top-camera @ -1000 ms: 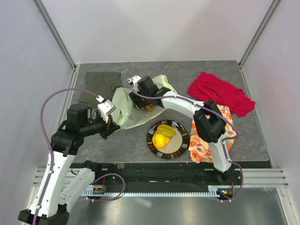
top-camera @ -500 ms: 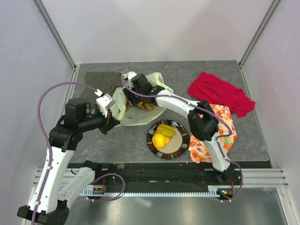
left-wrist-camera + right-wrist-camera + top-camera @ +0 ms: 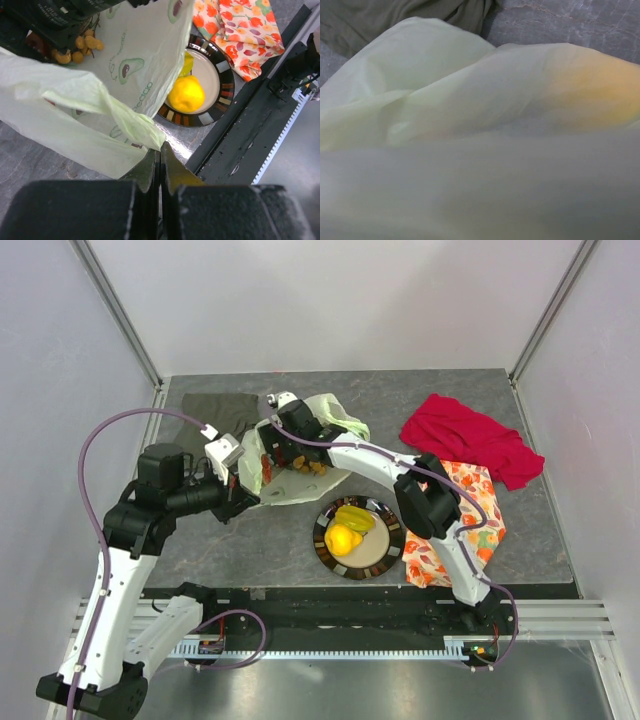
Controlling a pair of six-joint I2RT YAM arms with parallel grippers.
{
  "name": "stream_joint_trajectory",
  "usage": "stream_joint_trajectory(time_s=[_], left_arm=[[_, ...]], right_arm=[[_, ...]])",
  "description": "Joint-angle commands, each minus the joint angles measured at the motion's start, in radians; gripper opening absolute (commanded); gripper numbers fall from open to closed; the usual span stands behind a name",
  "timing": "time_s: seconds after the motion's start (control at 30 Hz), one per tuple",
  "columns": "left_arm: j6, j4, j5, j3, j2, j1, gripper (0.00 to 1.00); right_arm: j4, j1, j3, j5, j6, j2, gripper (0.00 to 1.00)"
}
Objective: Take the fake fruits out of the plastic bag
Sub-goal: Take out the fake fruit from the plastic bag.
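On the grey worktop point(image 3: 400, 390), the plastic bag point(image 3: 335, 418) is held at its near edge by the left tool point(image 3: 160, 156), whose fingers are pressed together on it. The right tool point(image 3: 285, 440) is sunk in the bag's mouth; its jaws are covered and cannot be judged. The brown grape-like cluster point(image 3: 82, 44) is seen just beside it. The lemon point(image 3: 343, 539) is placed on the plate point(image 3: 392, 540).
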Motion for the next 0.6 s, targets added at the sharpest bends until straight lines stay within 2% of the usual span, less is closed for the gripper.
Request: stream_joint_trajectory(time_s=[0.0,0.17,0.3,0.37,0.4,0.5,0.57], left_arm=[[-0.006,-0.08,0.086,0.06,-0.007,0.003,0.02],[0.039,-0.161,0.127,0.074,-0.038,0.001,0.02],[0.037,-0.165,0.136,0.047,-0.052,0.001,0.02],[0.028,-0.157,0.121,0.039,-0.049,0.001,0.02],[0.024,-0.145,0.115,0.031,-0.045,0.0,0.01],[0.001,-0.093,0.09,0.002,-0.044,0.001,0.01],[-0.01,-0.051,0.072,-0.016,-0.045,0.001,0.02]], right_arm=[[0.016,0.004,0.072,0.05,0.16,0.076,0.95],[0.014,0.004,0.091,0.041,0.199,0.111,0.91],[0.026,0.006,0.1,0.023,0.194,0.13,0.88],[0.037,0.006,0.099,-0.009,0.177,0.138,0.74],[0.037,0.006,0.097,-0.017,0.17,0.135,0.62],[0.034,0.004,0.036,-0.07,0.11,0.069,0.54],[0.031,0.0,-0.01,-0.113,0.062,-0.019,0.52]])
